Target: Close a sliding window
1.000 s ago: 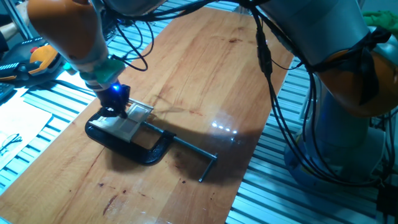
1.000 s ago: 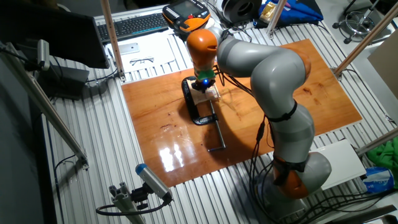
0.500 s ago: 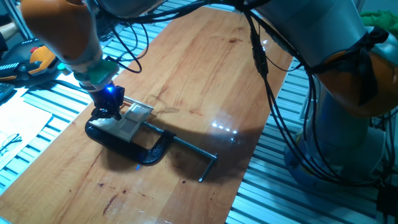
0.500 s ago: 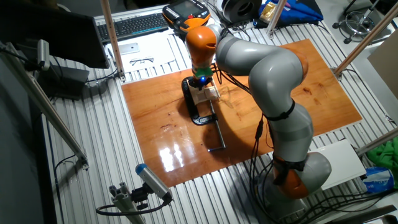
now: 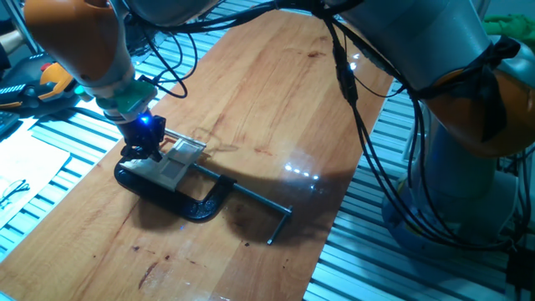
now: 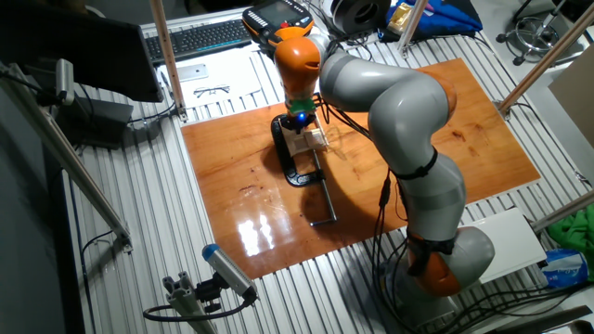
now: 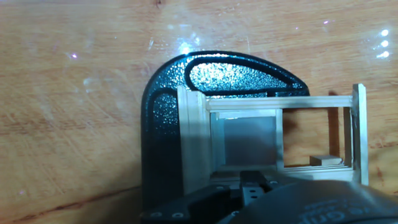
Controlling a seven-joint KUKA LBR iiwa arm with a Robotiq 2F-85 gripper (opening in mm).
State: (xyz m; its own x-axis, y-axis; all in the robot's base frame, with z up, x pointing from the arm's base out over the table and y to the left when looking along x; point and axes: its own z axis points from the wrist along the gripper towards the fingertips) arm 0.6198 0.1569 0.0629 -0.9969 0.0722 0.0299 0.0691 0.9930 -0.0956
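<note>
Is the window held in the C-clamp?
No, the window lies on top of the black C-clamp, whose frame is partly under it.

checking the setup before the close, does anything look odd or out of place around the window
Nothing looks damaged or spilled. The sliding window lies flat, resting on top of the black C-clamp, whose screw rod sticks out across the table. The gripper sits at its far edge.

The grey and orange arm reaches low across the worktop (image 5: 276,109), its wrist pointing straight down with a blue light glowing above the black tool (image 5: 142,151), whose fingers are shut.
</note>
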